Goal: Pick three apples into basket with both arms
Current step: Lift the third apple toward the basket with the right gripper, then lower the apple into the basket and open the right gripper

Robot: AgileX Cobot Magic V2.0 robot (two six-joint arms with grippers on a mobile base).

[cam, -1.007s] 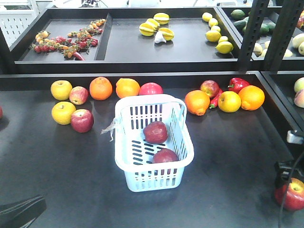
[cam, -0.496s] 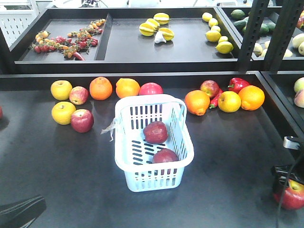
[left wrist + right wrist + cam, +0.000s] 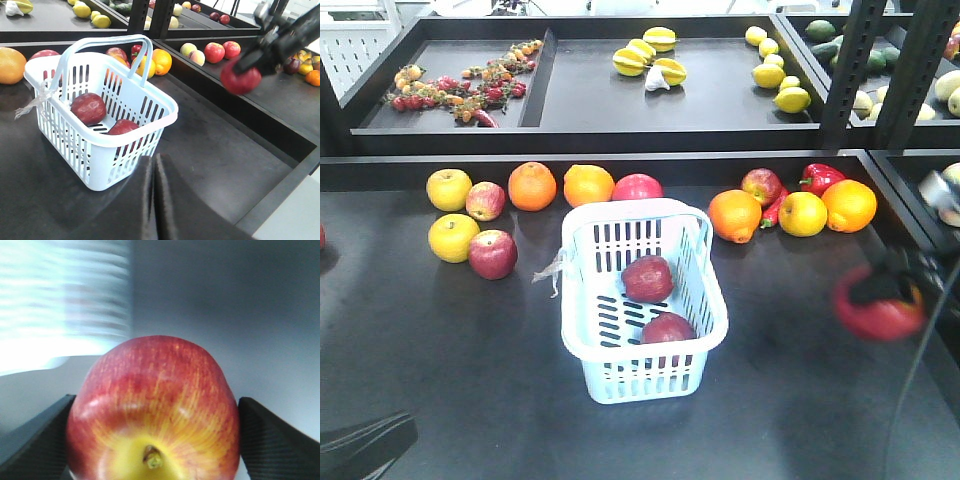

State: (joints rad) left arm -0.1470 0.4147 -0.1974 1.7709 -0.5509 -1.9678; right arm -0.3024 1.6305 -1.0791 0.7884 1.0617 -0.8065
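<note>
— Where does the basket [image 3: 645, 300] sit?
— Mid-table [image 3: 440, 350], with two apples [image 3: 648, 278] inside it, one behind the other.
— And the third apple [image 3: 878, 310]?
— Off the table, near its right edge, held between the right gripper [image 3: 155, 440] fingers.
— The left gripper [image 3: 155, 172]?
— Near the front edge, well left of the basket.

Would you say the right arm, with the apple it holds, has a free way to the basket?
Probably yes. The right gripper holds its apple raised beside the basket, with only bare table between. The basket is open on top, with two apples inside and room left.
</note>
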